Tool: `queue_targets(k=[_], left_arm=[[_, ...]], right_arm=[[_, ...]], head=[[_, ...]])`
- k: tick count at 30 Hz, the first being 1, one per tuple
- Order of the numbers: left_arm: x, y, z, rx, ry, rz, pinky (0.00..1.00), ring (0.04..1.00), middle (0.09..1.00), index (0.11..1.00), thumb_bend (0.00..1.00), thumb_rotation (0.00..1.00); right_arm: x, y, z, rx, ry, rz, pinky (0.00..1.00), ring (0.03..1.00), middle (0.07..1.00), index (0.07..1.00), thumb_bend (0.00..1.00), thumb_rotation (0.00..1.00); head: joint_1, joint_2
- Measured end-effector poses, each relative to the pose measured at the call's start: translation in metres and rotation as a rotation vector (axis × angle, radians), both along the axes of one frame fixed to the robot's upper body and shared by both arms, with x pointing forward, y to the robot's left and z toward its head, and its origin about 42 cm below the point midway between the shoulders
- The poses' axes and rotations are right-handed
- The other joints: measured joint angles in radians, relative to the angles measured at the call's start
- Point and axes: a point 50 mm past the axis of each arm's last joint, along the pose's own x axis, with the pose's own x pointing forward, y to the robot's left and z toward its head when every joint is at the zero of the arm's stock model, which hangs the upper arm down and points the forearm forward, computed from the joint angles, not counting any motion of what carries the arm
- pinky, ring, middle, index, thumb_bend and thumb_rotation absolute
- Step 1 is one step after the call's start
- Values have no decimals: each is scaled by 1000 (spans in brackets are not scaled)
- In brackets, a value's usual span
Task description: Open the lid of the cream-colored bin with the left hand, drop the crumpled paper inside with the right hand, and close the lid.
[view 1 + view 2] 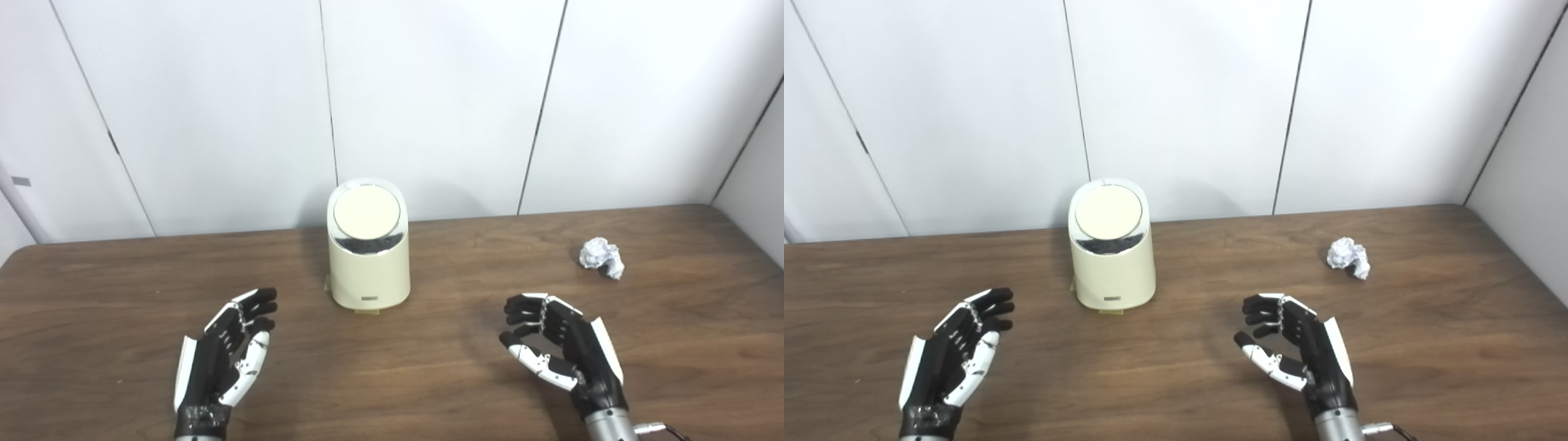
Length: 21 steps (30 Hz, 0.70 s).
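Observation:
A cream-colored bin (369, 269) stands upright at the middle of the table, toward the back. Its round lid (366, 212) is tilted toward me, with a dark shiny patch of the silver rim showing under its lower edge. A crumpled white paper ball (602, 257) lies on the table at the right, apart from the bin. My left hand (229, 349) is open and empty, hovering low at the front left of the bin. My right hand (554, 349) is open and empty, fingers slightly curled, at the front right, short of the paper.
The brown wooden table (392, 380) reaches a white panelled wall (429, 104) at the back and right. Bare wood lies between both hands and around the paper ball.

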Motion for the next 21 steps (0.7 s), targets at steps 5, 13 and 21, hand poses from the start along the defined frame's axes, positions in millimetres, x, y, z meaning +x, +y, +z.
queue_targets(k=[5, 13, 21], left_arm=[[0, 0, 0, 0, 0, 0, 670, 755, 776, 765, 167, 386], [0, 0, 0, 0, 0, 0, 680, 759, 777, 767, 168, 377], [4, -1, -3, 48, 97, 28, 724, 813, 822, 838, 638, 414]], right_arm=[[0, 0, 0, 0, 0, -1, 513, 607, 624, 599, 281, 84], [0, 0, 0, 2, 0, -1, 514, 610, 625, 599, 280, 53], [7, 0, -1, 0, 1, 2, 524, 614, 626, 599, 281, 50]], head=[[-2, 0], [0, -5], [6, -21]])
